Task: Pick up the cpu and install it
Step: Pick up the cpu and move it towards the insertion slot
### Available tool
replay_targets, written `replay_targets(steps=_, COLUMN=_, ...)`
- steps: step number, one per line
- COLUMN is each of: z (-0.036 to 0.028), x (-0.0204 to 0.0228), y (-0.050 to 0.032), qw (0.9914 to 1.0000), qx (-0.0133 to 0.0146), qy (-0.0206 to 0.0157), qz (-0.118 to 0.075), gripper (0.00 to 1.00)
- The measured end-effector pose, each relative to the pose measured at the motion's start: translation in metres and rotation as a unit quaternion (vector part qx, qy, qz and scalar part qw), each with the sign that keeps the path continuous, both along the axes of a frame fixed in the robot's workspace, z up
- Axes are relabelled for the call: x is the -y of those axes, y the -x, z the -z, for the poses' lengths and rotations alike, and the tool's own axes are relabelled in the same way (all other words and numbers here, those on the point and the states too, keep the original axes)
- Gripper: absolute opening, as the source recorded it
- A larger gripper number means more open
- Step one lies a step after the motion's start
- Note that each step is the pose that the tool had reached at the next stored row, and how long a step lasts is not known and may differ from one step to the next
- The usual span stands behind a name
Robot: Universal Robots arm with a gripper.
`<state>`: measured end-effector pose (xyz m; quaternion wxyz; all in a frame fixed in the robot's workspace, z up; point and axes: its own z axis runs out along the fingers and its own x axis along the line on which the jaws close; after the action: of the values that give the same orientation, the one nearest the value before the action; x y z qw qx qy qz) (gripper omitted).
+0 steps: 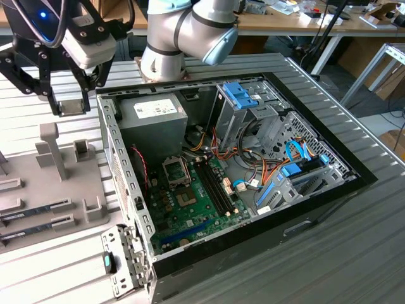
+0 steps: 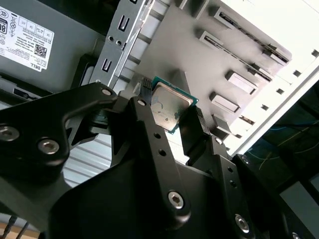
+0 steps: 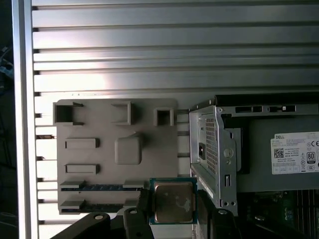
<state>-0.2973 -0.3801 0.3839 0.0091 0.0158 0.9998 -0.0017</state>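
Note:
The cpu (image 2: 169, 103) is a small square chip with a silvery top and a thin green rim. My gripper (image 2: 170, 110) is shut on it, with a black finger pressing each of two opposite edges. In the first wrist view the cpu (image 3: 173, 201) hangs above the edge of the grey parts tray (image 3: 94, 164), beside the computer case's wall. The exterior view shows the gripper (image 1: 68, 104) raised over the tray at the exterior view's left, outside the open case. The motherboard's open socket (image 1: 176, 171) lies inside the case, near the power supply.
The open computer case (image 1: 329, 190) holds a green motherboard (image 1: 196, 209), a grey power supply (image 1: 152, 117), drive cages and cables. Memory sticks (image 1: 31, 212) lie in slots of the grey tray (image 1: 63, 190). A ribbed metal table (image 1: 329, 266) carries everything.

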Motion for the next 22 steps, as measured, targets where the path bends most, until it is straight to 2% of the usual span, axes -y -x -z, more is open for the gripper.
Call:
replay_targets(steps=9, z=0.0001, x=0.0002, y=-0.0144, qw=1.0, qx=-0.0007, qy=0.0, qz=0.0, gripper=0.47)
replay_targets(steps=15, z=0.0002, x=0.0004, y=-0.0299, qw=1.0, qx=-0.0014, qy=0.0, qz=0.0, gripper=0.47)
replay_targets(steps=22, z=0.0003, x=0.0005, y=-0.0425, qw=1.0, qx=-0.0021, qy=0.0, qz=0.0, gripper=0.47)
